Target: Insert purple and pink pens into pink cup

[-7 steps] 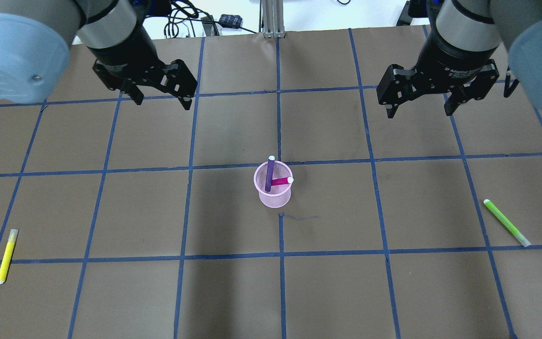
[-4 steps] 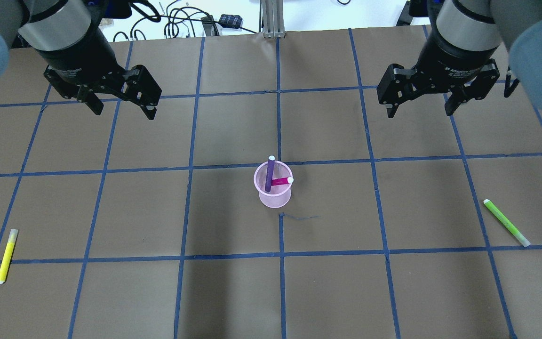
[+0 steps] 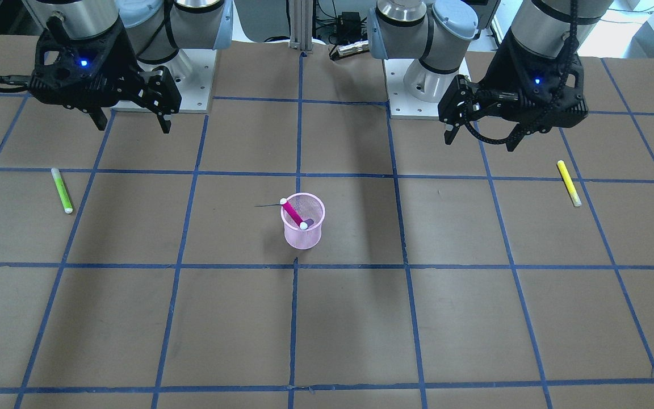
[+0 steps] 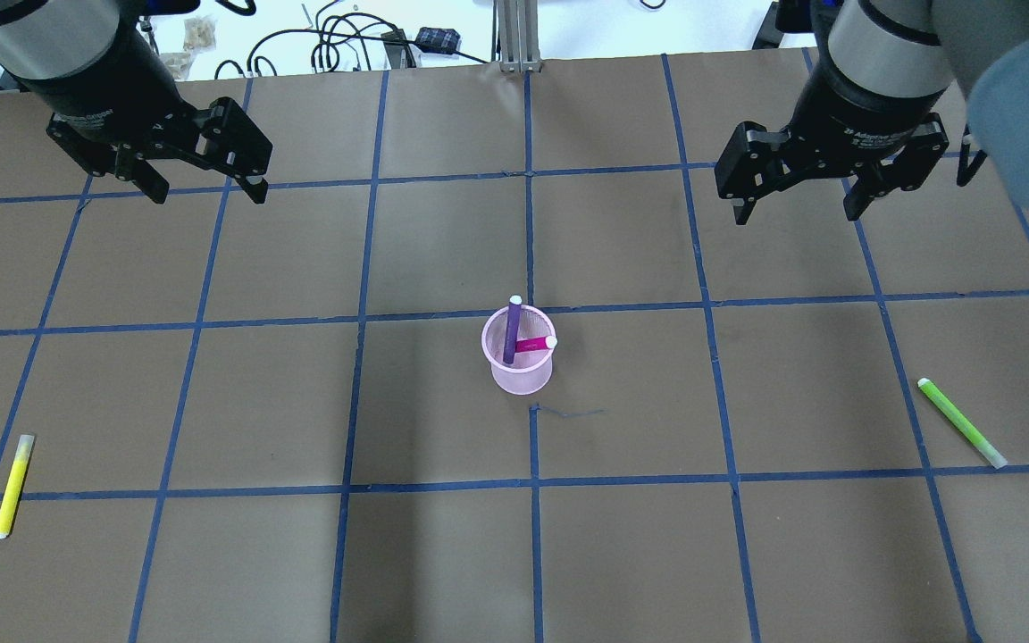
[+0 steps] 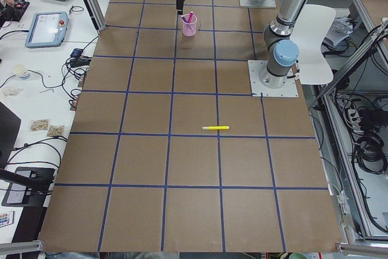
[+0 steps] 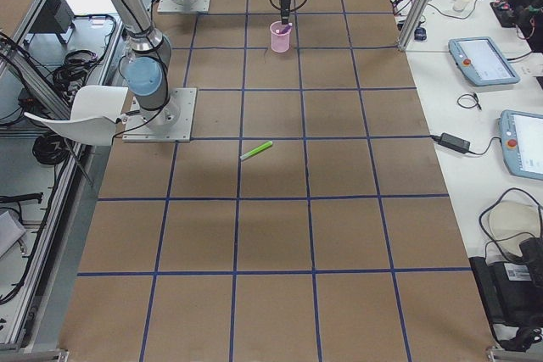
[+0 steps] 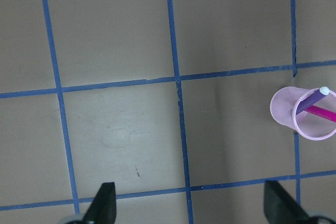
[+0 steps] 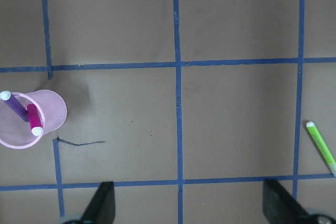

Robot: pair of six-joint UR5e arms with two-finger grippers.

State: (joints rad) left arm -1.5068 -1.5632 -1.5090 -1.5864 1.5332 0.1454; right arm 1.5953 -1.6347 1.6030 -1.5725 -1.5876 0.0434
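My left jaws hung released over the table (image 4: 443,250), spread wide with nothing between them. In my left wrist camera the two dark fingertips (image 7: 103,204) stood far apart at the bottom edge, with only brown surface and blue tape lines (image 4: 528,232) below them. My right jaws were likewise released and empty, and their fingertips (image 8: 101,203) were just as wide apart in the right wrist camera. Both sets of jaws were raised off the table and well apart from the cup, one out to each side.

The pink cup (image 4: 523,380) stood upright near the middle of the table, just beside a crossing of the tape lines. Both of the task's pens were inside it. The purple pen (image 4: 511,332) leaned with its white-tipped end poking up over the rim on the side away from me. The pink pen (image 4: 532,345) leaned toward my right, its white tip resting at the rim, and the two pens crossed inside the cup. From my left wrist the cup showed at the right edge of the view, and from my right wrist it showed at the left edge.

A thin dark scribble (image 8: 80,142) marked the table just beside the cup. A yellow pen (image 4: 12,487) lay flat far out on my left, and a green pen (image 4: 961,422) lay flat far out on my right. Both were well apart from the cup and from my jaws.
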